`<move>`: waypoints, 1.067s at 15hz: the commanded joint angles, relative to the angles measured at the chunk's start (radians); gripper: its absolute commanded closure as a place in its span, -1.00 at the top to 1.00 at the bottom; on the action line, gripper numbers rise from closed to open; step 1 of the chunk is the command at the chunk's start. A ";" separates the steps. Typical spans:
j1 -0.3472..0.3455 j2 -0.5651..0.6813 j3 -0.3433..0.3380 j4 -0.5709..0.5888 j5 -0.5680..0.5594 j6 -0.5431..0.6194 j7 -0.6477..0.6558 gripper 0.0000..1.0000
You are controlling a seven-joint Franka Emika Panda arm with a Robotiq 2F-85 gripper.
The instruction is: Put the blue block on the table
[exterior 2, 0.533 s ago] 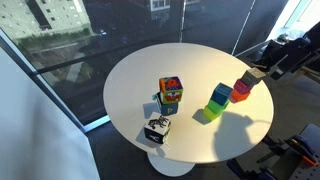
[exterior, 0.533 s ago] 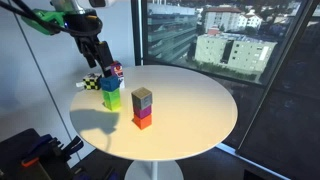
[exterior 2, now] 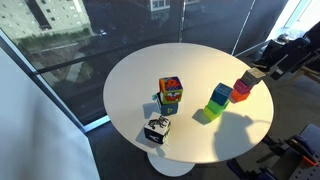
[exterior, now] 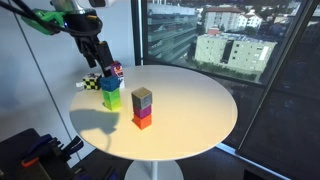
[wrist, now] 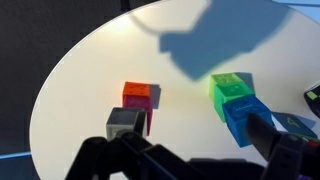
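Note:
The blue block (exterior: pixel 110 85) sits on top of a lime-green cube (exterior: pixel 111 99) near the edge of the round white table (exterior: pixel 190 100). In the wrist view the blue block (wrist: pixel 243 118) lies just inside my right finger, over the green cube (wrist: pixel 229 89). My gripper (wrist: pixel 195 150) is open and empty, and hovers to the side of the blue block. In the first exterior view the gripper (exterior: pixel 99 55) (exterior 2: pixel 268 64) seems to hang over that stack (exterior 2: pixel 219 98).
A second stack, with a grey cube on a purplish cube on a red cube (exterior: pixel 143 108) (wrist: pixel 135 108), stands beside it. A multicoloured cube (exterior 2: pixel 170 93) and a black-and-white checkered object (exterior 2: pixel 156 129) sit near the table's edge. A large window is behind.

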 commanded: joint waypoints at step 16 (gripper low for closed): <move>0.000 0.057 0.039 0.039 0.007 0.003 0.015 1.00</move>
